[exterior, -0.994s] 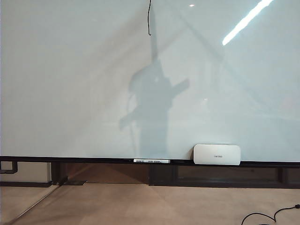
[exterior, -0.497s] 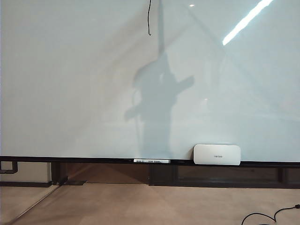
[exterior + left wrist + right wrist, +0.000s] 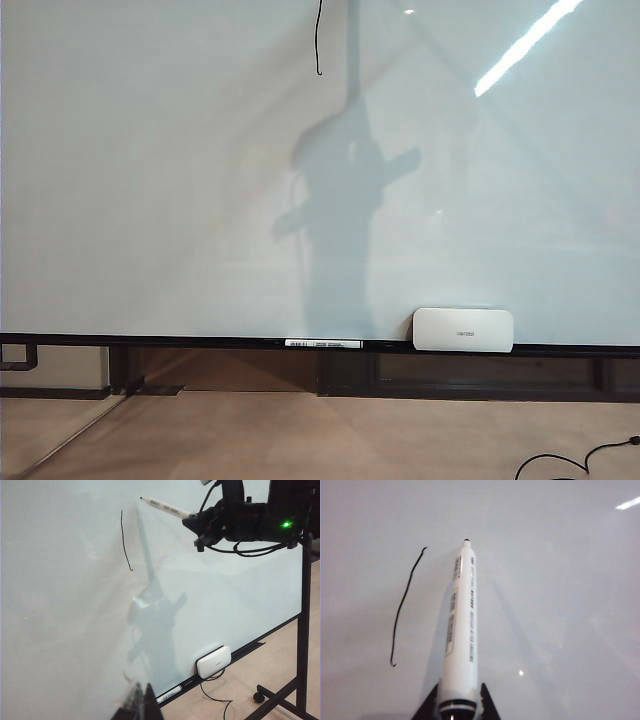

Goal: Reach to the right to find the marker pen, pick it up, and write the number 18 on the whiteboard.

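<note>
Since the earlier exterior frame, the shadow of my arm on the whiteboard [image 3: 150, 180] has slid rightward and slightly up, away from the drawn stroke [image 3: 318, 40]; the eraser block [image 3: 463, 329] and the spare marker [image 3: 323, 343] on the lower rail have not shifted. The marker pen [image 3: 461, 630] is clenched at its rear end in my right hand [image 3: 455, 702], its long axis running from the hand toward the board, the black tip leading. Seen from the left wrist, the marker pen [image 3: 165, 508] is tilted, its tip just to the right of the stroke's [image 3: 125, 540] upper end; whether the tip touches the surface I cannot tell. That single upright line is the 1 of the number 18; I judge that the 8 is still to be written in the bare board to its right, so the tip lies on the correct side of the 1. My right hand [image 3: 200, 527] alone is near; my left hand [image 3: 137, 705] sits low and well apart, closed and empty. Open board lies rightward and downward, far from any edge.
</note>
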